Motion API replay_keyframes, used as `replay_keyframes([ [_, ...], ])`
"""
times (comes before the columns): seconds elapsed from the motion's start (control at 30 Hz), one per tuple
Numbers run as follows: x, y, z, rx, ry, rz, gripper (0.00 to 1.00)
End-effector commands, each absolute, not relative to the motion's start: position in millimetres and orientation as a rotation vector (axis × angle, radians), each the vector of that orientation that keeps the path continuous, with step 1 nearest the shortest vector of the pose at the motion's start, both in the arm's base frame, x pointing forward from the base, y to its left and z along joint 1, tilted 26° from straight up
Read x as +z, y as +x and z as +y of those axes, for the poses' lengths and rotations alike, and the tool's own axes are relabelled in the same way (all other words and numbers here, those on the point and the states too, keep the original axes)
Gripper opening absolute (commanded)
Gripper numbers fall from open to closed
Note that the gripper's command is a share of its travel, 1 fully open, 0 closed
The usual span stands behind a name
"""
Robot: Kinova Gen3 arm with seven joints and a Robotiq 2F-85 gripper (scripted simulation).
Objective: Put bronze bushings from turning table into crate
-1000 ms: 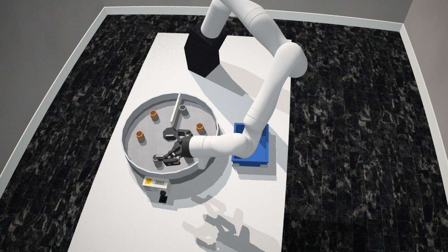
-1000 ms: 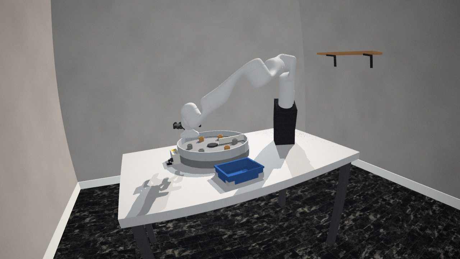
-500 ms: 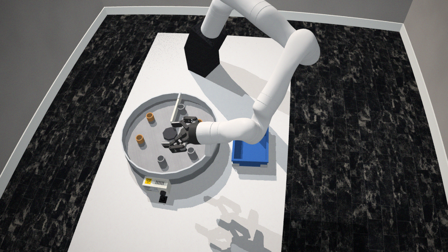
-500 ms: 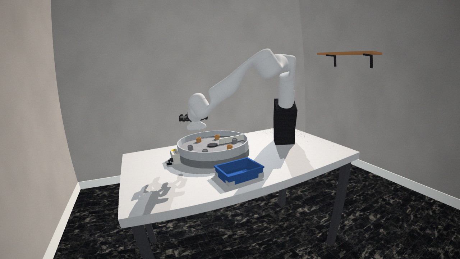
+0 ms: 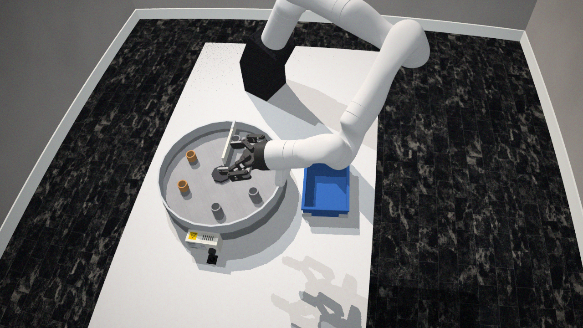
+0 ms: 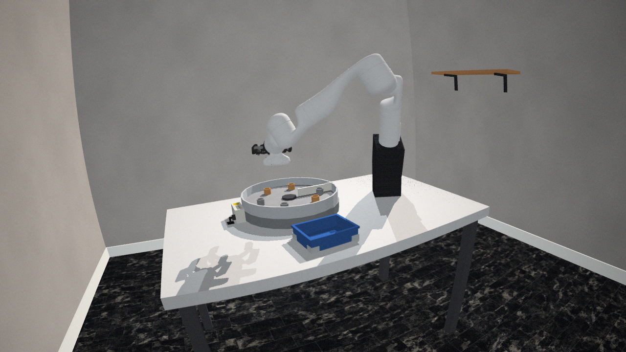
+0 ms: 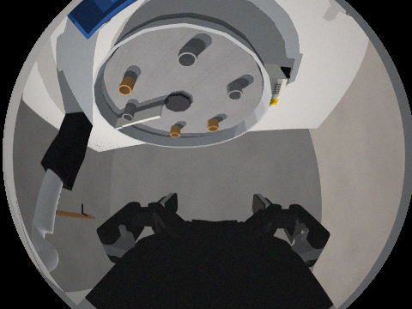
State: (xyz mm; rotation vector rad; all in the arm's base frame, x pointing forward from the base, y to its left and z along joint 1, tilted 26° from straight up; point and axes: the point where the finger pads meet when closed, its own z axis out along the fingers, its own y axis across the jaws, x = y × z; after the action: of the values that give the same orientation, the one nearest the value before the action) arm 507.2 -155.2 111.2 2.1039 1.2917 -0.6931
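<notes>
Presently the gripper (image 5: pixel 232 156) hangs well above the turning table (image 5: pixel 228 230), its fingers spread to full width with nothing between them. It sits over the table's dark centre hub (image 6: pixel 288 196) and the white divider bar (image 5: pixel 227 140) that runs from the hub toward the rim. Three bronze bushings remain upright on the turning table: two (image 5: pixel 191 156) (image 5: pixel 183 186) on the side far from the crate (image 5: pixel 324 210), and a third (image 6: pixel 315 198) on the crate side, hidden under the arm in the top view. Three steel bushings (image 5: pixel 216 210) (image 5: pixel 254 193) (image 6: pixel 320 190) also stand on the disc. The blue crate sits just beside the turning table on the white table top (image 5: pixel 155 285), with no bushing visible inside. A control box (image 5: pixel 203 242) is attached to the turning table's base.
</notes>
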Motion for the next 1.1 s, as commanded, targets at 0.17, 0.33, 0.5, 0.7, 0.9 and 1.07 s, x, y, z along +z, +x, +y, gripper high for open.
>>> replay_keyframes([
  [0.17,116.4,509.2,-146.8,-0.671,2.103,1.303,1.00],
  [0.33,139.5,486.3,-137.5,-0.673,2.104,1.302,1.00],
  [0.5,155.1,471.2,-130.7,-0.673,2.104,1.302,1.00],
  [0.7,155.1,471.2,-130.7,-0.673,2.104,1.302,1.00],
  [0.9,178.2,448.3,-121.4,-0.675,2.104,1.300,1.00],
  [1.07,193.9,433.2,-114.6,-0.675,2.104,1.300,1.00],
])
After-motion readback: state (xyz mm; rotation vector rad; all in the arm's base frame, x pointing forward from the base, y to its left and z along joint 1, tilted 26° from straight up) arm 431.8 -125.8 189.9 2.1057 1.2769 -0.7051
